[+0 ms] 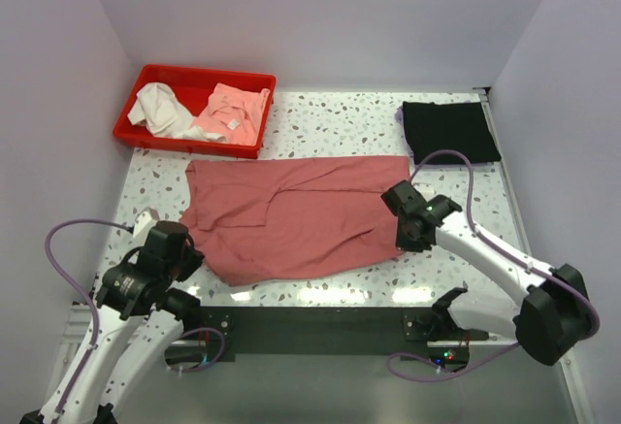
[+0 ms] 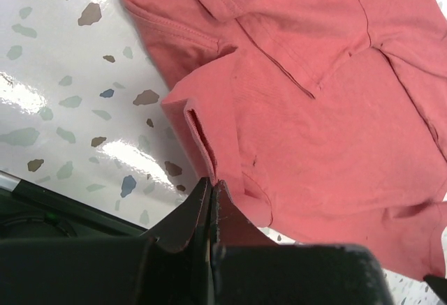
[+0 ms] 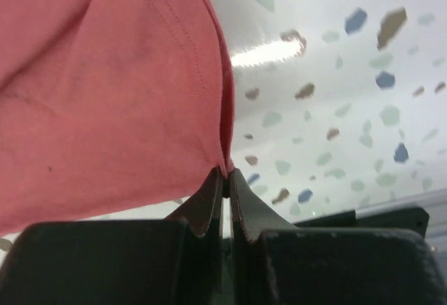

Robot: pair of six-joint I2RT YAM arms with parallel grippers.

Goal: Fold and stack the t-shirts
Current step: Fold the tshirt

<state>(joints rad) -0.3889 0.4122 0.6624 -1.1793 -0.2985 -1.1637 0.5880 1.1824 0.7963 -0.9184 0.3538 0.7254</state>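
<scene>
While the creased rose-red t-shirt (image 1: pixel 291 215) is lying flat at the centre of the counter (image 1: pixel 330 118), long axis running left to right, the left gripper (image 2: pixel 211 186) and right gripper (image 3: pixel 225 174) are pinching its opposite ends.

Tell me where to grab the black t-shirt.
Pinch the near edge of the black t-shirt, coming from the near side with the right gripper once it frees the rose-red t-shirt. It lies flat, folded square, in the far corner beside the right wall, so likely only its near and left edges are open.
</scene>
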